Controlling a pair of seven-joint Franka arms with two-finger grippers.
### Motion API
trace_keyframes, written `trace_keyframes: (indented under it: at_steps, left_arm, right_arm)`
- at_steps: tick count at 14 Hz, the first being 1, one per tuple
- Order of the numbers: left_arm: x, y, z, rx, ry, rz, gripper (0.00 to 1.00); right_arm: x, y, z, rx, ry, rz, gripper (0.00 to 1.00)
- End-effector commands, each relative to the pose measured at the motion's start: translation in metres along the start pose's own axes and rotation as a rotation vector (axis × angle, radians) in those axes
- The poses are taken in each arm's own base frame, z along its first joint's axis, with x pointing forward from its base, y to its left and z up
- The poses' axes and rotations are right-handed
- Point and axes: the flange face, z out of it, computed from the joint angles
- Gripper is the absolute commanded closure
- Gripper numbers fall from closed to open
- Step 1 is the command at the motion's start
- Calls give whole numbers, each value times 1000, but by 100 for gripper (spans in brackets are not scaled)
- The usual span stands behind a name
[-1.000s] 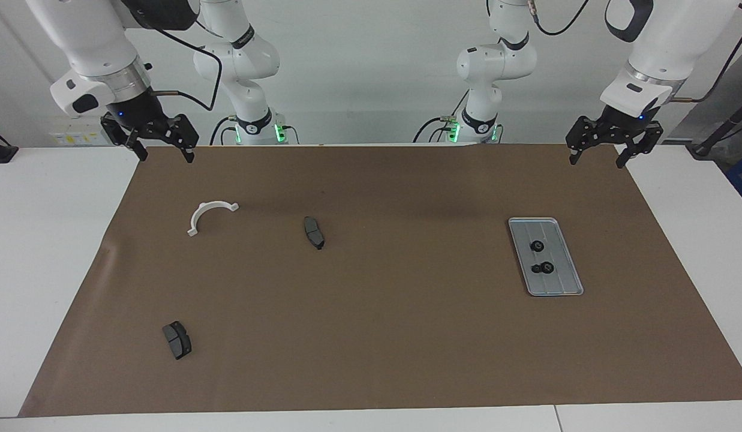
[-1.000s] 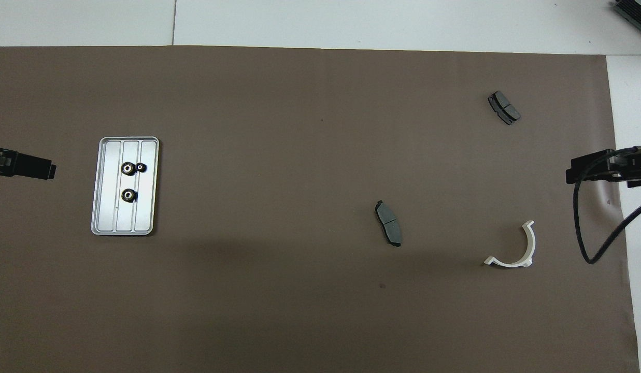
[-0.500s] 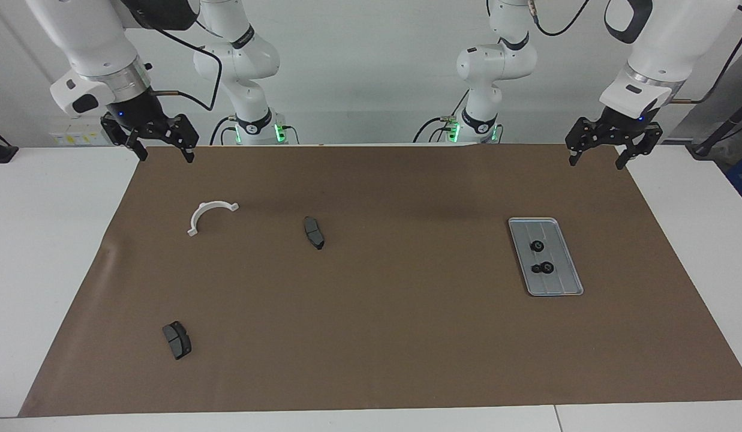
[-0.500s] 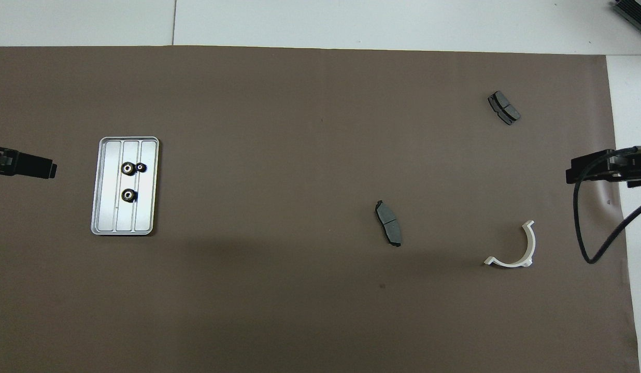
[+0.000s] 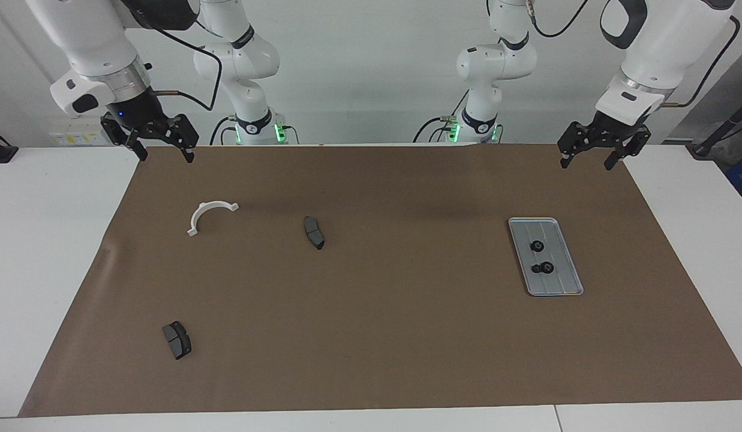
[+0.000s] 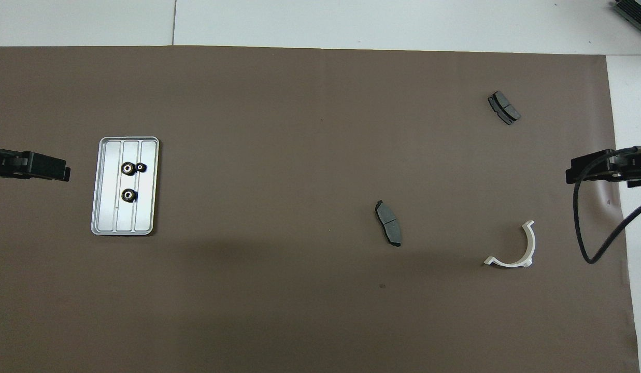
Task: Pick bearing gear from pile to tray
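The overhead view cuts off both arms, showing only a dark tip of the left pincer (image 6: 40, 167) at one edge and of the right pincer (image 6: 592, 168) with its looping black cable (image 6: 584, 228) at the other; the facing view shows them whole. There the left pincer (image 5: 586, 157) hangs in the air over the brown mat's (image 5: 406, 336) edge toward the robots at the left arm's end, fingers spread and holding nothing, and the right pincer (image 5: 165, 155) hangs likewise over the mat's corner at the right arm's end, released and empty. The tray (image 6: 146, 207), a flat silver-grey metal rectangle with rounded corners, a low rim and lengthwise ridges, lies on the mat toward the left arm's end. From above, three small black round gears (image 6: 128, 168) with pale centres show on it, two touching and one apart; in the facing view the tray (image 5: 556, 282) shows them only as dark blobs, hard to count. Toward the right arm's end lie a white curved bracket (image 6: 522, 254), a dark grey brake pad (image 6: 388, 223) nearer the mat's middle, and a second brake pad (image 6: 503, 108) farther from the robots. The matte mat covers most of the white bench (image 5: 41, 240).
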Motion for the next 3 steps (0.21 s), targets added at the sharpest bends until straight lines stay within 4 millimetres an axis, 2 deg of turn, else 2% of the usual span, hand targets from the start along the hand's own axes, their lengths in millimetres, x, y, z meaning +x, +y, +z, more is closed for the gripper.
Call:
trace_keyframes:
  at_steps: [1, 3]
  left_arm:
    - [-12, 5, 1, -11, -20, -16, 0]
    - [-12, 4, 1, -11, -22, -18, 0]
  right_arm:
    - [-1, 1, 0, 23, -5, -8, 0]
    - [-1, 0, 0, 23, -5, -9, 0]
